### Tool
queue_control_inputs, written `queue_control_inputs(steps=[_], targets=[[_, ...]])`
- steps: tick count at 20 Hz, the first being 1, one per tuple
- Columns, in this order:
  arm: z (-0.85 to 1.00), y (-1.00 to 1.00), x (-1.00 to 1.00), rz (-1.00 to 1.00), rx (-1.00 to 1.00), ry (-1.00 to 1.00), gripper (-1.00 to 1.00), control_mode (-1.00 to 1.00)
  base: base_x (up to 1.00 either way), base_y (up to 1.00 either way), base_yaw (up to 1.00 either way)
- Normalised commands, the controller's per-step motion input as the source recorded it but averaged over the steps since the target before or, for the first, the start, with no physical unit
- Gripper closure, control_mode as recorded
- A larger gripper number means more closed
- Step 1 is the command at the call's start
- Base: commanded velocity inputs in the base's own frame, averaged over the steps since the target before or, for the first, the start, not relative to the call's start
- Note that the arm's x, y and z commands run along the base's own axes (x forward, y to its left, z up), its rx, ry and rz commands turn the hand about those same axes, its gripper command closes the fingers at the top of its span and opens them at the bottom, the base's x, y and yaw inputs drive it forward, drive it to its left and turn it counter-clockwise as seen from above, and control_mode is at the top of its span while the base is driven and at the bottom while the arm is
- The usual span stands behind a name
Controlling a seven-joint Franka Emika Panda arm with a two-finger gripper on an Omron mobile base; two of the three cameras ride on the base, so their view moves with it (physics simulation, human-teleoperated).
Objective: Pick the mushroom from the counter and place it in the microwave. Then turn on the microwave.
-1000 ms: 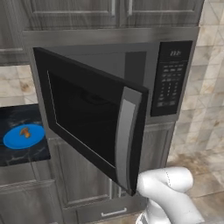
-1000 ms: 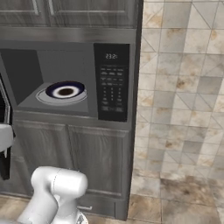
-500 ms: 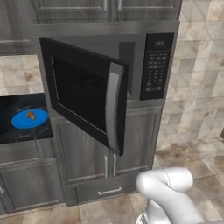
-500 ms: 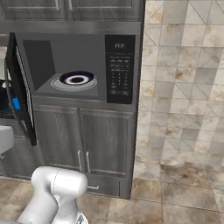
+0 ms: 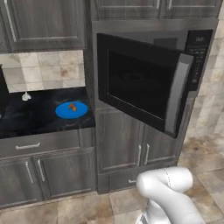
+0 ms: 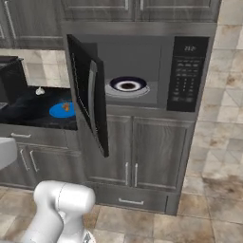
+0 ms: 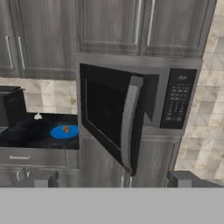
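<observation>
The tiny orange-brown mushroom lies on a blue plate on the black counter, left of the microwave. The microwave has its dark glass door swung wide open to the left. Inside it rests a white dish with a dark ring. My gripper is open and holds nothing. It is far back from the cabinets and faces the microwave door.
A small whitish garlic-like lump sits at the back of the counter. A black coffee machine stands further left. Grey cabinets run above and below, and tiled floor lies in front.
The whole picture has shifted: the base has backed away and moved left, so the counter and the blue plate come further into view. The things themselves have not moved.
</observation>
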Motion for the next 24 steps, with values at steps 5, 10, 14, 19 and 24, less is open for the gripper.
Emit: queue_control_inputs(steps=[5,10,14,19,24], targets=[[0.00,0.00,0.00,0.00,0.00,0.00,-1.00,1.00,-0.05,1.00,0.00],[0.00,0.00,0.00,0.00,0.00,0.00,-1.00,1.00,0.00,0.96,0.00],[0.00,0.00,0.00,0.00,0.00,0.00,-1.00,1.00,0.10,0.78,0.00],[0.00,0.00,0.00,0.00,0.00,0.00,-1.00,1.00,0.54,0.22,0.00],[0.00,0.00,0.00,0.00,0.00,0.00,-1.00,1.00,0.68,0.00,0.00]])
